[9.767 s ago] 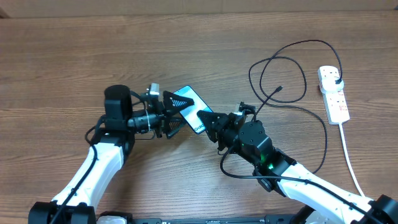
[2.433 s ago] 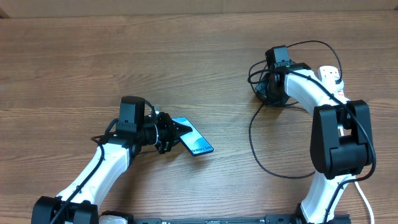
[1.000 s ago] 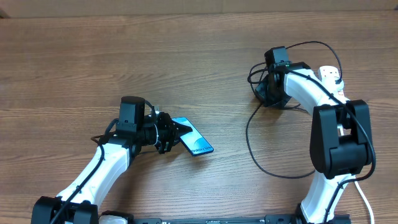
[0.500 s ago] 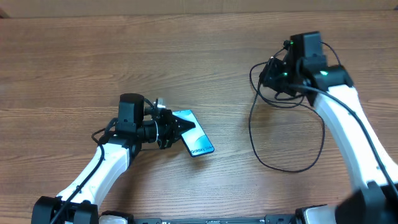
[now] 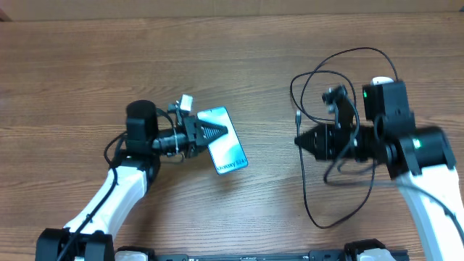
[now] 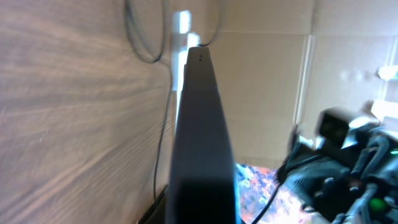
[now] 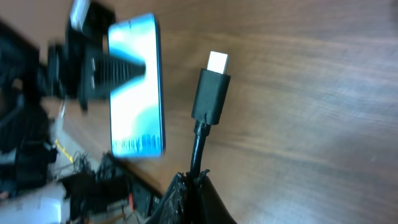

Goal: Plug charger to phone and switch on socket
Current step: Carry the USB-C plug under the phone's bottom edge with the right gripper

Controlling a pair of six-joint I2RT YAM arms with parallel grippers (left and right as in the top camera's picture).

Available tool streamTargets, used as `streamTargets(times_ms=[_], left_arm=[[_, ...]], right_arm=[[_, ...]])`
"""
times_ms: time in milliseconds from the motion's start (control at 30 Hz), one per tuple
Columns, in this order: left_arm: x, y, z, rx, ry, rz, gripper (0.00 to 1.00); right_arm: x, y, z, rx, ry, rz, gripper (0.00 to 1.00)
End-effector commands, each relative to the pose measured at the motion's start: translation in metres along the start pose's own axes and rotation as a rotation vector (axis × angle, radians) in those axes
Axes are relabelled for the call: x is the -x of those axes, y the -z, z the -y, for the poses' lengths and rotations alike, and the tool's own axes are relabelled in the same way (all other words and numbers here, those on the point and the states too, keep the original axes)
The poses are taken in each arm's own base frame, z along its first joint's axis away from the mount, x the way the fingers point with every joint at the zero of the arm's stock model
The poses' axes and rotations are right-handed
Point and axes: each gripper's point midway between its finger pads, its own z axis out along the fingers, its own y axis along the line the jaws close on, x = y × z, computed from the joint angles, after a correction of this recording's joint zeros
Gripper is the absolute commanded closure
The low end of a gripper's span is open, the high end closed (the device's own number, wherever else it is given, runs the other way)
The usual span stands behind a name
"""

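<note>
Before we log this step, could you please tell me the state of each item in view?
phone: screen lit, held in the left pincer.
charger: connector free, not in the phone; cable gripped just behind it.
socket: mostly hidden; switch cannot be told.
left pincer: shut on the phone.
right pincer: shut on the charger.

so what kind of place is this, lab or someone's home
Probably a robot test bench, not a home: a left gripper and right gripper on white arms over a bare wood-grain table, cardboard panels behind it, loose wiring past its edge.
</note>
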Motion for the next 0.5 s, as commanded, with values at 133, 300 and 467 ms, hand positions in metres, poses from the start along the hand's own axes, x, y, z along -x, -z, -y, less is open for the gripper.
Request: streamTargets(times_ms=[133,300,467], left_arm=[[0.005,0.007,0.021,-0.116,-0.064,-0.076,0.96],[-0.003,0.005,0.019,-0.149,-0.097,-0.149,0.96],[-0.004,0.005,0.019,-0.156,-0.123,-0.158,0.96]], right_arm=[[-0.051,-0.001,-0.026,0.142,0.122,-0.036,0.96],[-0.090,-0.021,-0.052,0.178,0.278,-0.170,0.96],[-0.099,-0.041,-0.060,0.037,0.308,-0.175,0.96]])
